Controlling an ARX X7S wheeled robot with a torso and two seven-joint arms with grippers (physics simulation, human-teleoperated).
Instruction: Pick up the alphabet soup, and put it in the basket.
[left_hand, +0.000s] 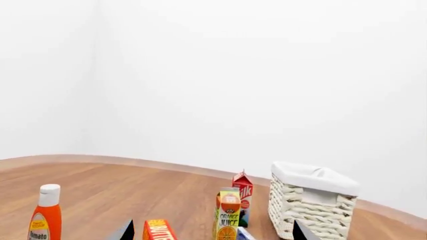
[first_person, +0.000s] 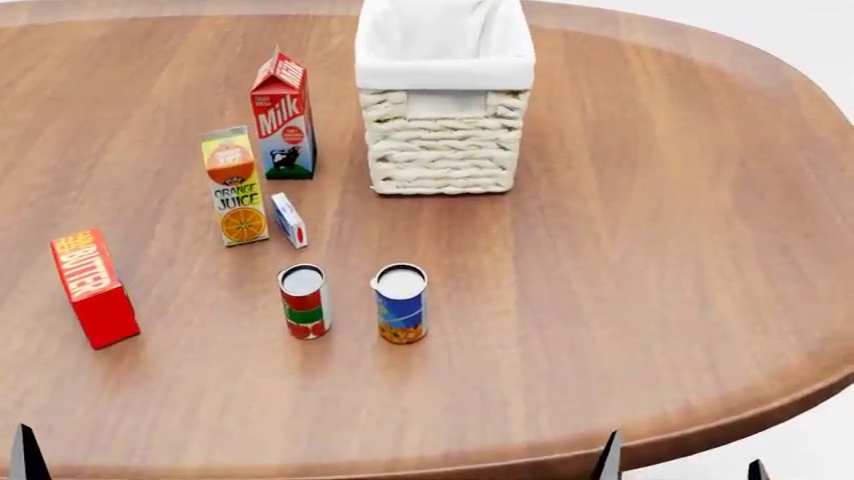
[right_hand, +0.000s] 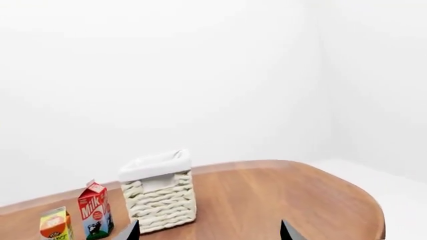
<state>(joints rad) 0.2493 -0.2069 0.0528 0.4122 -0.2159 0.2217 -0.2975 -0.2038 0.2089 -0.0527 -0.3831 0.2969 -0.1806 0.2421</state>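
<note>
**Q:** Looking for the soup (first_person: 399, 303), where is it?

**A:** I take it to be the blue can. It stands upright on the desk (first_person: 641, 250), beside a red can (first_person: 304, 300) and apart from the basket (first_person: 445, 130).

**Q:** And the hands?

**A:** The left hand (left_hand: 213, 234) and right hand (right_hand: 208, 233) are both spread wide and hold nothing. The pickup and the drop into the basket both remain.

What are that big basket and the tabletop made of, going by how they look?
The basket looks like pale woven wicker: thick braided strands run in rows around its walls. A white lining, seemingly cloth, folds softly over its rim. The table looks like brown wood with a smooth, faintly glossy finish, its long grain lines visible. Since this is a simulator's render, both are only surface appearance.
</note>
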